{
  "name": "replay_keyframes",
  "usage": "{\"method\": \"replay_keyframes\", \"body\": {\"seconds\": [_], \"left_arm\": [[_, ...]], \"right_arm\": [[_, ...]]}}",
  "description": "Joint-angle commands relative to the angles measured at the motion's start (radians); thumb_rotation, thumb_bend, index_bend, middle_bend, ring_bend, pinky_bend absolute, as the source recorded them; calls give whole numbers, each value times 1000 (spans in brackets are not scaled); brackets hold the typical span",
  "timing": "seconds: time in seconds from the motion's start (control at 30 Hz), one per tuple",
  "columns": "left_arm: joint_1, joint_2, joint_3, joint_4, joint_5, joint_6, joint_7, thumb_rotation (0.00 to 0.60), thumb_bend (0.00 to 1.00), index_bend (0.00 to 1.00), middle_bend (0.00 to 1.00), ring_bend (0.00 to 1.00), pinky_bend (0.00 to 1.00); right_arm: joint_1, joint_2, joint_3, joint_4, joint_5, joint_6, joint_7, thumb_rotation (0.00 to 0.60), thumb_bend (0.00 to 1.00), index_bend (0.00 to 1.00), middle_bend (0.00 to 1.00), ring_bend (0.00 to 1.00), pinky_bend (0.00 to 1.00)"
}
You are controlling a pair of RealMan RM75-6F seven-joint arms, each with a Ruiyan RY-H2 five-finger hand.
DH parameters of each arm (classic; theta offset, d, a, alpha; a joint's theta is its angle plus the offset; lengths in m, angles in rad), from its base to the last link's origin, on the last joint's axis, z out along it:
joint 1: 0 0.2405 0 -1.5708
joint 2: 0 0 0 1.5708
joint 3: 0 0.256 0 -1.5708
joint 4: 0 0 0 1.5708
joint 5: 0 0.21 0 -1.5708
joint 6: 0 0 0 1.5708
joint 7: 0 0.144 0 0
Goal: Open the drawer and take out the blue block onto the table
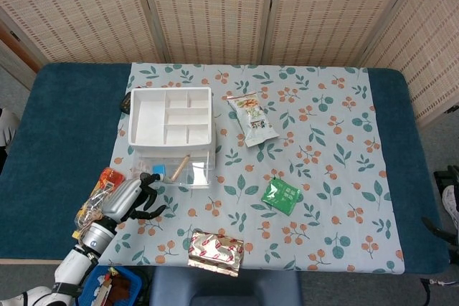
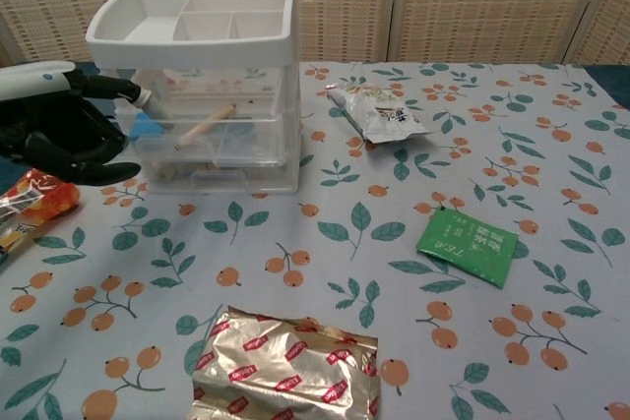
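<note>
A clear plastic drawer unit (image 1: 172, 134) with a white compartmented top stands toward the tabletop's (image 1: 57, 120) far-left corner. Its top drawer (image 1: 172, 171) is pulled out, holding one small blue block (image 1: 159, 171) and one wooden stick (image 1: 179, 167). The left robot hand (image 1: 135, 197), dark fingers curled, hooks one fingertip over the drawer's front edge. One crinkled foil packet (image 1: 216, 252) lies near the front edge; one flat green sachet (image 1: 280, 196) sits mid-tabletop.

- Green packet (image 2: 467, 245), near the middle of the tablecloth (image 2: 551, 154): white print, too small to read.
- Gold packet (image 2: 285, 363), at the near edge: red labels, illegible.
- Snack bag (image 2: 377, 113), near the far edge: print unreadable.
</note>
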Motion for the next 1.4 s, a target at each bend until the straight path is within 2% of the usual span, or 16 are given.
{"method": "replay_keyframes", "body": {"seconds": [0.03, 0.3, 0.47, 0.6, 0.73, 0.93, 1.17, 1.4], "left_arm": [[5, 8, 9, -7, 15, 5, -4, 600, 309, 315, 839, 924, 1000], [4, 33, 16, -11, 48, 23, 28, 600, 309, 247, 831, 922, 1000], [13, 89, 23, -33, 100, 56, 50, 600, 309, 240, 827, 919, 1000], [3, 131, 10, -9, 155, 78, 60, 600, 309, 244, 827, 916, 1000], [-26, 156, -10, 61, 254, 110, 63, 600, 309, 276, 827, 910, 1000], [-82, 133, -40, 219, 399, 185, 81, 600, 309, 334, 834, 909, 1000], [-160, 93, -33, 379, 505, 198, 92, 600, 302, 347, 835, 909, 1000], [-235, 60, -2, 500, 596, 185, 133, 600, 136, 357, 837, 907, 1000]], "right_arm": [[0, 1, 1, 0, 0, 1, 0, 600, 93, 0, 78, 34, 133], [-1, 3, 2, 0, 0, 2, 2, 600, 93, 0, 78, 34, 133], [-6, 23, 6, -11, -3, 14, 6, 600, 94, 0, 78, 34, 133], [-8, 41, 7, -26, -11, 21, 2, 600, 93, 0, 78, 34, 133], [-11, 56, 12, -41, -17, 36, 12, 600, 93, 0, 78, 34, 133], [-16, 76, 15, -65, -31, 57, -6, 600, 93, 0, 78, 34, 133], [-18, 86, 13, -80, -34, 59, -10, 600, 93, 0, 78, 34, 132], [-21, 93, 12, -85, -33, 62, -12, 600, 93, 0, 78, 34, 132]]}}
